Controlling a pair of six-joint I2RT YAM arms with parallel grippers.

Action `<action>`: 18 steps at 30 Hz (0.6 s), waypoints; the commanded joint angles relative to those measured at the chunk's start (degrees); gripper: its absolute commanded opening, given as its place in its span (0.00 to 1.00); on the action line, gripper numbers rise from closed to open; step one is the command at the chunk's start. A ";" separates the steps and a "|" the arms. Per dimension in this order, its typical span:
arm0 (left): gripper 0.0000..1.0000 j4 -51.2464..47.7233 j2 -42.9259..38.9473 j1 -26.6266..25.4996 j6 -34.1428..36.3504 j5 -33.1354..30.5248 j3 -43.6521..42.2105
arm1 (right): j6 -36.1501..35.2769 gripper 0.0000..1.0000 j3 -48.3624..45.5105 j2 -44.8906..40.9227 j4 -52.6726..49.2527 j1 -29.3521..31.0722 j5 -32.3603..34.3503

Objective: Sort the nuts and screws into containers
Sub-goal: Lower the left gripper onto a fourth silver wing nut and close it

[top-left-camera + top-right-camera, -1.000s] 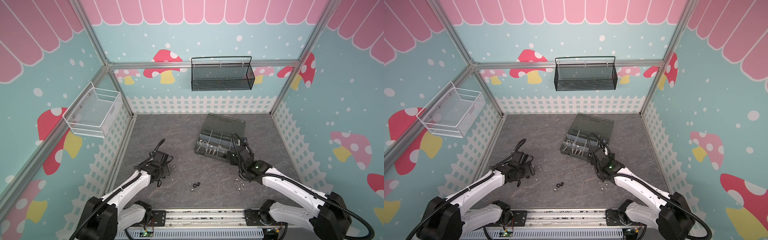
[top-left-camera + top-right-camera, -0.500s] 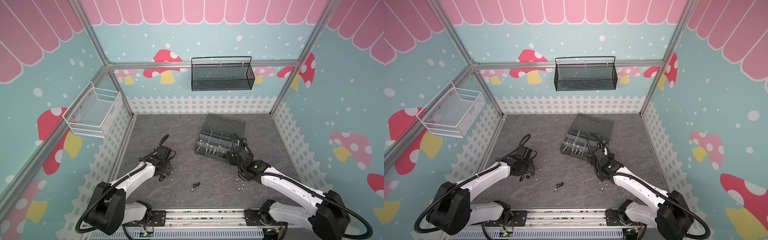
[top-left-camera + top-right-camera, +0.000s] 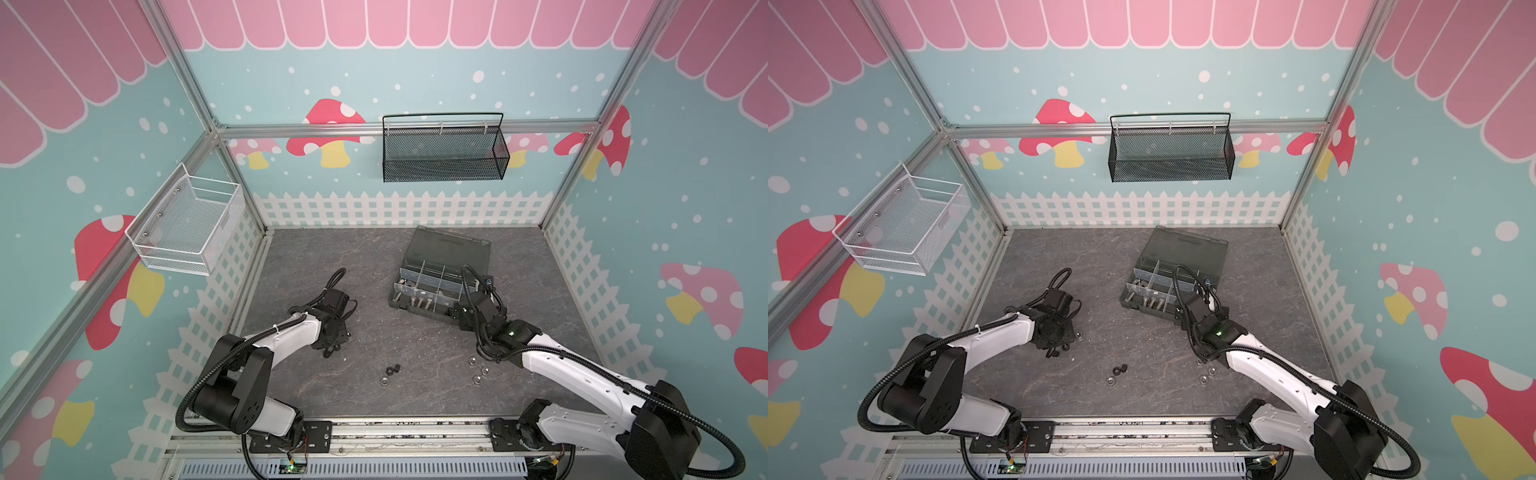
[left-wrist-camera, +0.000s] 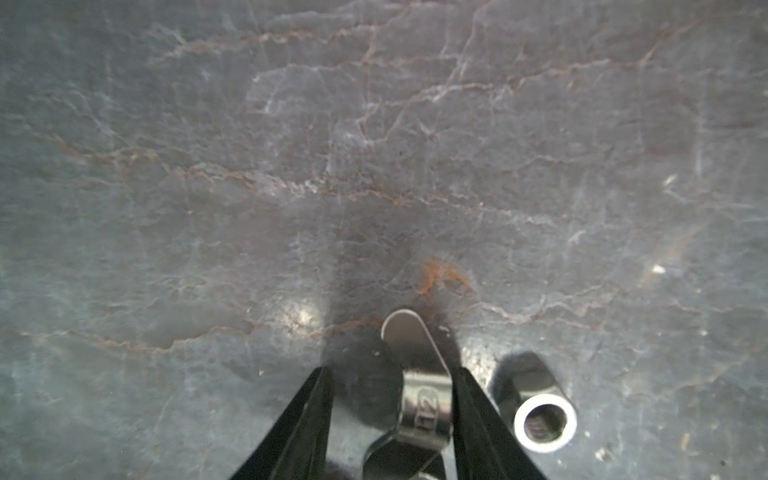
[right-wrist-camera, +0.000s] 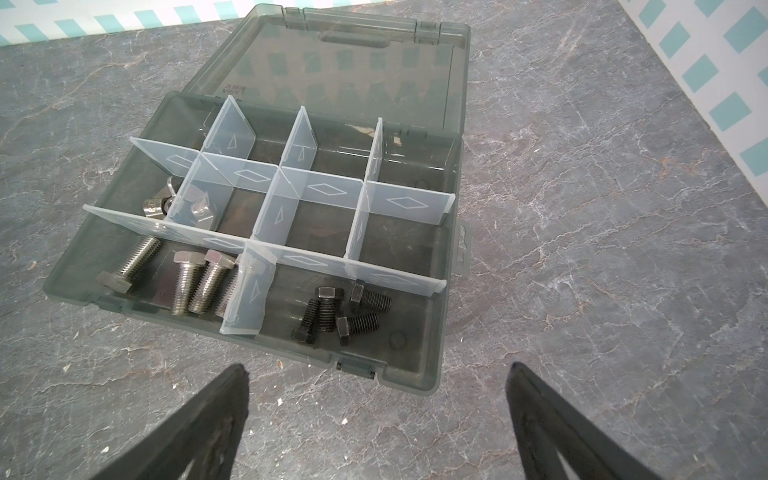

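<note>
In the left wrist view a silver wing nut lies on the slate floor between the fingers of my left gripper. One finger touches it and a gap remains at the other, so the gripper is open. A silver hex nut sits just outside the jaws. The containers are the compartments of the dark grey organiser box, lid open, holding silver screws, black screws and wing nuts. My right gripper stands wide open and empty at the box's front edge.
In a top view, two black nuts and a silver nut lie mid-floor. More silver nuts lie beside the right arm. A black mesh basket and a white wire basket hang on the walls.
My left gripper has shifted a little toward the back, and its jaws have narrowed around the wing nut. The right arm has not moved.
</note>
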 commanded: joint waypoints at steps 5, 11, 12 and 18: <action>0.40 0.89 1.58 0.26 -0.48 -0.01 0.76 | 1.59 0.98 0.37 -0.70 -1.19 -0.09 1.35; 0.27 0.90 0.96 0.29 -1.02 0.08 0.51 | 1.60 0.98 0.23 -0.79 -1.19 -0.08 1.28; 0.25 0.90 0.84 0.24 -1.19 0.02 0.49 | 1.59 0.98 0.23 -0.82 -1.24 -0.09 1.26; 0.15 0.90 -0.21 0.26 -1.94 -0.01 0.21 | 1.57 0.98 0.29 -1.05 -1.25 -0.04 1.50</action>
